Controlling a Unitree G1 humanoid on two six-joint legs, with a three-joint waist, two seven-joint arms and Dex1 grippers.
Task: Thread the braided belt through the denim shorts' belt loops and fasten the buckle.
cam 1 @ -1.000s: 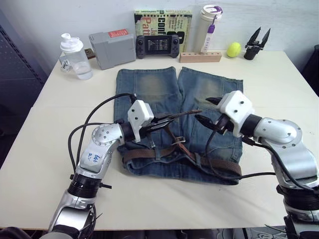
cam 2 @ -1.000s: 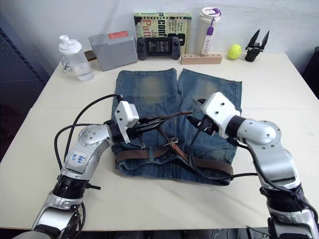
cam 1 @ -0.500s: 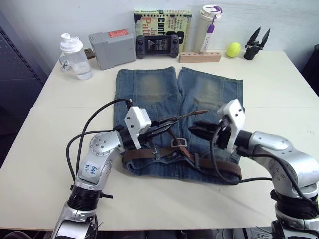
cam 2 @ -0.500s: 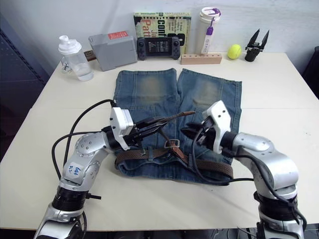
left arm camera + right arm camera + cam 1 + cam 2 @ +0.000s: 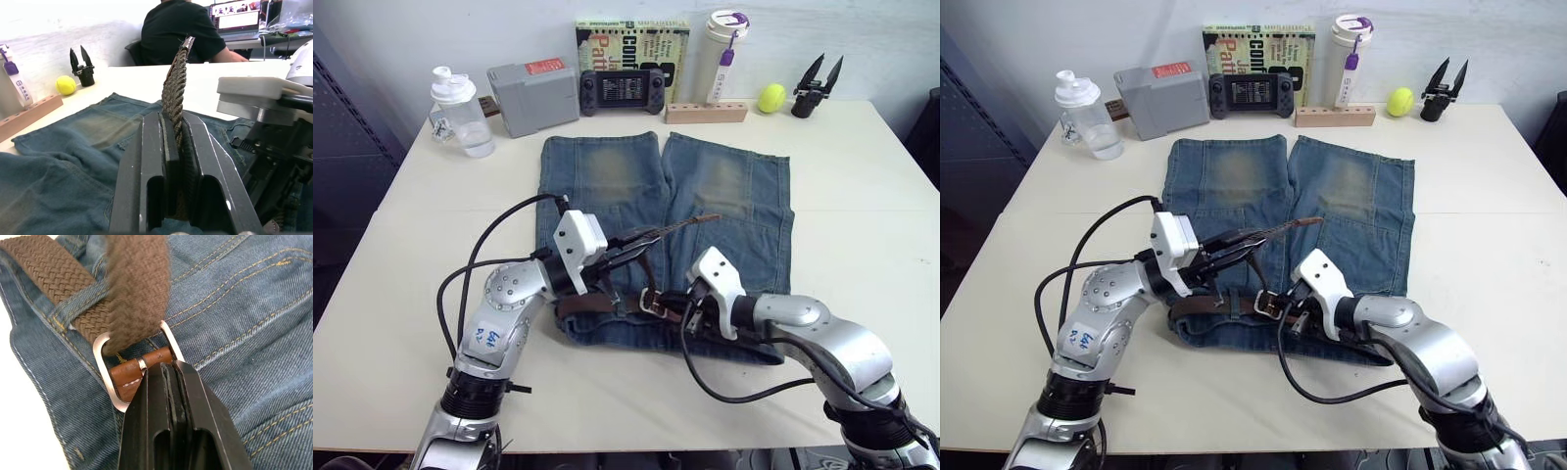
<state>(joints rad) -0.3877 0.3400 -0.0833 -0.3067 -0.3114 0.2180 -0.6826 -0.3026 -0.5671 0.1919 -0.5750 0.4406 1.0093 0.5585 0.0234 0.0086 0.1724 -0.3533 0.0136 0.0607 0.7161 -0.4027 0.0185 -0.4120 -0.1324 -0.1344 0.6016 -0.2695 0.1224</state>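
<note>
Clamping the braided belt (image 5: 174, 83) end aloft, left pincer (image 5: 175, 147); right pincer (image 5: 168, 374) closed against the buckle (image 5: 128, 373) on denim shorts (image 5: 724, 191).

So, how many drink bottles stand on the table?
2. A clear shaker bottle stands at the far left corner; a white tumbler with purple lid stands at the far edge, behind the wooden block.

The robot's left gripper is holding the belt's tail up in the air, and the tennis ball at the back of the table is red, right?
Not quite. The left gripper does hold the braided belt up, but the tennis ball is yellow-green, as the left eye view shows.
</note>
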